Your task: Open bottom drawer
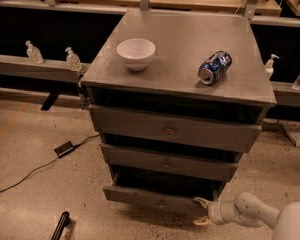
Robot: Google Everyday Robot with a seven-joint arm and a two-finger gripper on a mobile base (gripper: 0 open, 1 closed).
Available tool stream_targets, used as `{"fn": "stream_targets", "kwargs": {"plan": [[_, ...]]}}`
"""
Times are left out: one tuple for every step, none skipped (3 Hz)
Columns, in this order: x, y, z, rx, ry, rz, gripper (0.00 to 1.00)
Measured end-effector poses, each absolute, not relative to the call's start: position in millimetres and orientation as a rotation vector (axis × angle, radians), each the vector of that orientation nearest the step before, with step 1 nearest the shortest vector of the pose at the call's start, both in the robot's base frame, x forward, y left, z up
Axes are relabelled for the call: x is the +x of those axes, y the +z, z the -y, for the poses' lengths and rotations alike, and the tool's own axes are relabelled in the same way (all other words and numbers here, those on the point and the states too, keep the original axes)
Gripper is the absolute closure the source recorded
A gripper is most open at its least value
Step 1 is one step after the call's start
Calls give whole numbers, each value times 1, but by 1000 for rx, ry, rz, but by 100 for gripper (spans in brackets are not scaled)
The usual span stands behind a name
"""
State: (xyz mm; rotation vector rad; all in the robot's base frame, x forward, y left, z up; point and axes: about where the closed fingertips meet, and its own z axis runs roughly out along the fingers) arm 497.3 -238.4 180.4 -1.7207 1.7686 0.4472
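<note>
Bottom drawer [140,196] sits partway out at the foot of the cabinet [180,44], so we're mid-pull. Gripper [198,212] is by its right end, fingers [203,202] spread wide. Next we'd need more outward pull.

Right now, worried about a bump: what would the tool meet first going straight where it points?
Probably the bottom drawer, its front's right end; the tool, low right in view, points at it.

Dim warm overhead light, gripper [202,212] lower right
</note>
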Motion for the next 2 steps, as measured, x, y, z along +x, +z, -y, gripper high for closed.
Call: {"fn": "stream_targets", "kwargs": {"plan": [[497,180,238,-1721,447,-1769,69],[497,181,238,-1721,447,-1768,93]]}}
